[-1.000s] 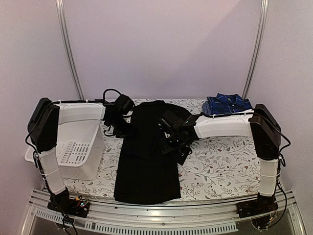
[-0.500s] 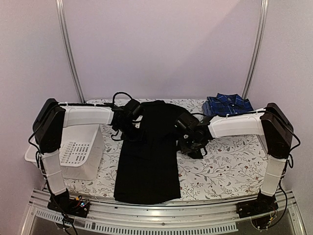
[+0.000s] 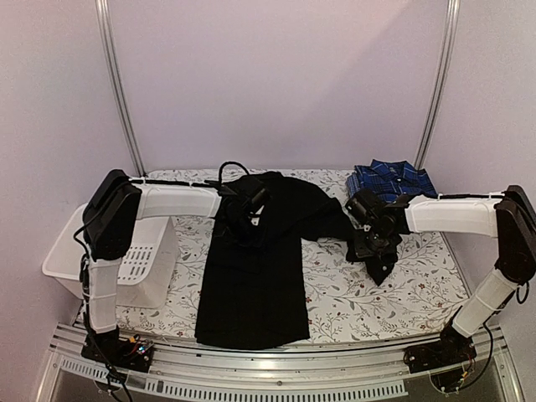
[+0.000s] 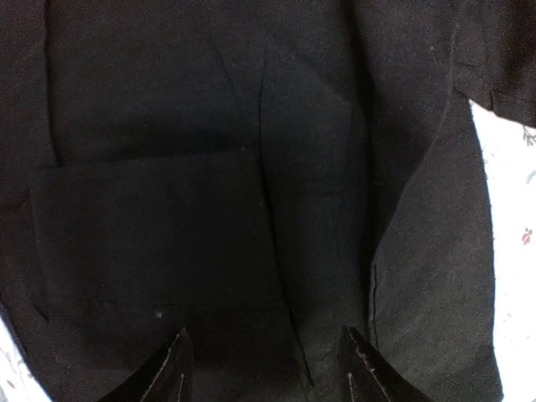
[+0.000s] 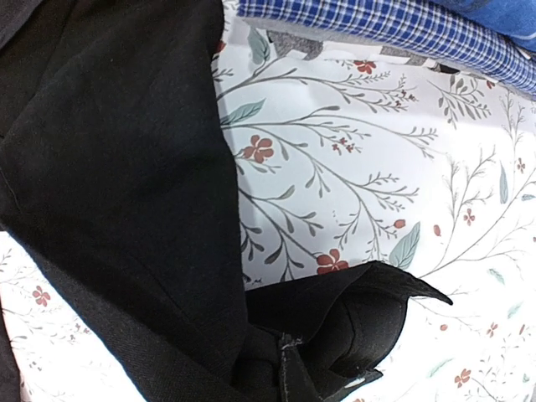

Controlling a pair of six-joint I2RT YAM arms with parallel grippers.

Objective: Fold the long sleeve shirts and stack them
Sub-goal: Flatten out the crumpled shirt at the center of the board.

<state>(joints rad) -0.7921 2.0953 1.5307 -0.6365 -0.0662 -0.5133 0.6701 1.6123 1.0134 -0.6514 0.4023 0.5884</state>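
The black long sleeve shirt [image 3: 251, 289] lies flat down the middle of the table, hem toward the near edge. Its right sleeve [image 3: 331, 219] stretches out to the right, and its cuff [image 5: 360, 318] hangs bunched from my right gripper [image 3: 370, 243], which is shut on it. The right fingertips show at the bottom of the right wrist view. My left gripper [image 3: 249, 219] hovers over the shirt's chest, open, with only black cloth [image 4: 251, 167] below its fingertips [image 4: 356, 347]. The blue plaid shirt [image 3: 390, 178] sits folded at the back right, its edge [image 5: 377, 29] just beyond the sleeve.
A white slotted basket [image 3: 138, 260] stands at the table's left edge, beside the left arm. The floral tablecloth [image 3: 402, 289] shows to the right of the black shirt. Two metal posts rise behind the table.
My right gripper has shut on the sleeve and carried it rightward, drawing it out from over the shirt's body. My left gripper has moved right, onto the shirt's chest.
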